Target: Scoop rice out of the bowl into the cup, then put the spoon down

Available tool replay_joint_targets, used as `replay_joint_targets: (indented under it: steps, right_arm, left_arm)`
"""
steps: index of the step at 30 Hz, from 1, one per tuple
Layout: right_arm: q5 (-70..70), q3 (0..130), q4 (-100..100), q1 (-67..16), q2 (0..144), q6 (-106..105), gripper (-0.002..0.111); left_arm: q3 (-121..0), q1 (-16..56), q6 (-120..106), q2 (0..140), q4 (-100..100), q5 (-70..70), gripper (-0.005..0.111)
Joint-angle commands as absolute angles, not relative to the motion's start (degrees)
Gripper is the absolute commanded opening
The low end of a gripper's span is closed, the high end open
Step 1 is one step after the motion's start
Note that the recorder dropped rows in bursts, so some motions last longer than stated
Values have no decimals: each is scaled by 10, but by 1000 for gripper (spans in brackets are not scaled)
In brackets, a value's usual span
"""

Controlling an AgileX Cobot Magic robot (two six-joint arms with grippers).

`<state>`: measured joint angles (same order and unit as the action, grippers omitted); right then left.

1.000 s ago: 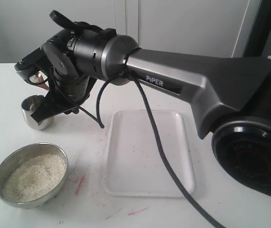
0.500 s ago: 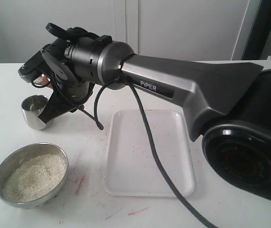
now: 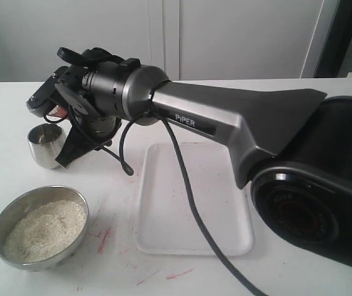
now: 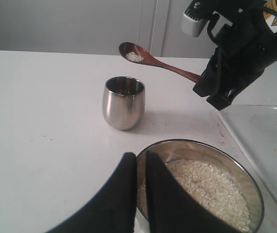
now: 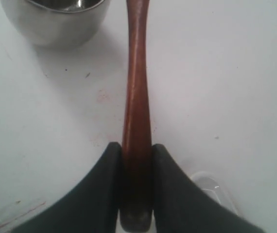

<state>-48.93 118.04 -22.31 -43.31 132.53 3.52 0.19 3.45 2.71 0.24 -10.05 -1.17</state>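
Observation:
The brown wooden spoon point(image 4: 160, 62) is held level, its scoop just above and behind the steel cup point(image 4: 124, 102), with a little rice point(image 4: 134, 57) in it. My right gripper point(image 5: 137, 150) is shut on the spoon's handle point(image 5: 137, 92), and the cup point(image 5: 56, 19) stands just ahead of it. In the exterior view the right gripper point(image 3: 71, 148) hangs beside the cup point(image 3: 45, 145), and only a bit of the spoon point(image 3: 57, 111) shows. The wide steel bowl point(image 3: 3, 217) holds rice point(image 3: 43, 229). My left gripper point(image 4: 141, 162) is shut and empty, well above the table.
A white rectangular tray point(image 3: 191, 197) lies on the white table to the right of the bowl. The right arm point(image 3: 225, 123) stretches across above the tray's far end, with a black cable point(image 3: 188, 197) hanging over the tray. Red marks stain the tabletop.
The right arm has swung a little to the left and its wrist has turned. The spoon stays in its grip by the cup. Bowl, cup and tray have not moved.

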Motion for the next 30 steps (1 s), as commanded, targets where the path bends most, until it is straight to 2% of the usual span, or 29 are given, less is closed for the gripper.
replay_joint_targets:
  steps: [1, 30]
  right_arm:
    - [-479, 1182, -248, -445, 1327, 30, 0]
    - [-496, 1182, -366, -462, 1339, 38, 0]
  left_arm:
    - [0, 36, 28, 0, -106, -14, 14]
    - [0, 36, 28, 0, -106, -14, 14]
